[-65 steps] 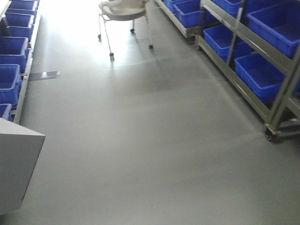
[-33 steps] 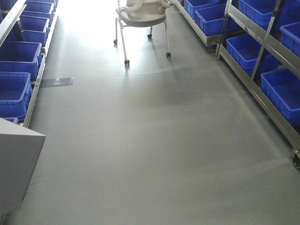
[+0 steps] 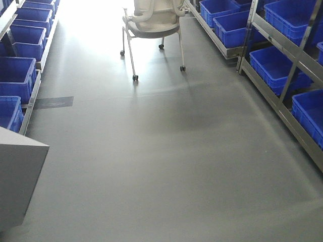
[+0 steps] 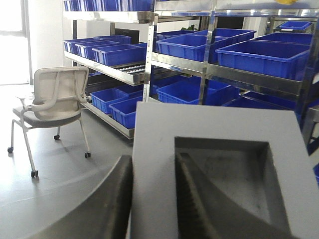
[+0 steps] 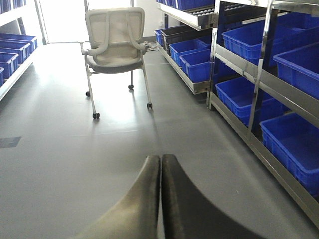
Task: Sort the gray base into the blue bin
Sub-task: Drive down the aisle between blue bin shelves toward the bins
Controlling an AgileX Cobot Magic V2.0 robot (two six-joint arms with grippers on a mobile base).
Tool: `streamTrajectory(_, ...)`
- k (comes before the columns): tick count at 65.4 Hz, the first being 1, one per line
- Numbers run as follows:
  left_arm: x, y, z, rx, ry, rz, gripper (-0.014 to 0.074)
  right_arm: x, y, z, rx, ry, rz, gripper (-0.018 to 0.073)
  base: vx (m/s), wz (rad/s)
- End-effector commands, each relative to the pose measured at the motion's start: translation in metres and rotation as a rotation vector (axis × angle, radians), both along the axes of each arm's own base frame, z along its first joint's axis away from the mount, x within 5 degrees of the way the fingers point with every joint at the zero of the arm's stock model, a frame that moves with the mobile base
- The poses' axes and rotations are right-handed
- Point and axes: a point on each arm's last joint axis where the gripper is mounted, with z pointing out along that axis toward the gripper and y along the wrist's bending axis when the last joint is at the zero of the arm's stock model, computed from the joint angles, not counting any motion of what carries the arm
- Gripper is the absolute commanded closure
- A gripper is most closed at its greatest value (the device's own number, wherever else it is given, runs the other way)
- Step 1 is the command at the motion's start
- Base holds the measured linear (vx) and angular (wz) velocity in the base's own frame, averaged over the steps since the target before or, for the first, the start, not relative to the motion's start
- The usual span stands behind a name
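The gray base point(image 3: 20, 176) juts into the lower left corner of the front view, held above the floor. In the left wrist view it point(image 4: 219, 129) fills the foreground, its dark square recess facing the camera. My left gripper point(image 4: 153, 157) is shut on its left wall, with one finger outside and the other inside the recess. My right gripper point(image 5: 160, 158) is shut with nothing in it and points down the aisle. Blue bins line the left rack point(image 3: 15, 75) and the right rack point(image 3: 282, 65), and appear in the left wrist view point(image 4: 264, 52) and right wrist view point(image 5: 294, 144).
A white wheeled chair point(image 3: 154, 22) stands in the aisle ahead, also visible as the chair point(image 4: 52, 99) and the chair point(image 5: 114, 40). Metal shelving frames point(image 3: 282, 96) border the right side. A dark floor patch point(image 3: 53, 102) lies near the left rack.
The whole view has shifted: the chair and floor patch now sit lower and nearer, and the right rack has slid toward the right edge. The gray base keeps its place in the frame.
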Motion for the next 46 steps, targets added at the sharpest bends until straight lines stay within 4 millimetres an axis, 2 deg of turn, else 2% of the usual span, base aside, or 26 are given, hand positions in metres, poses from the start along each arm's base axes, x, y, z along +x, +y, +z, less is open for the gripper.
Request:
streamTrajectory(1, -0.0026, -0.0004, 0.0171, -0.058, -0.102, -0.02, 0.0451, 0.0008, -0.0002, 0.0066, -0.021, -0.072, 0.0, 0.0564, 0.43, 0.05)
streamTrajectory(46, -0.0026, -0.0004, 0.0171, -0.058, -0.102, -0.02, 0.0451, 0.0008, -0.0002, 0.0066, -0.021, -0.072, 0.0, 0.0564, 0.44, 0.07)
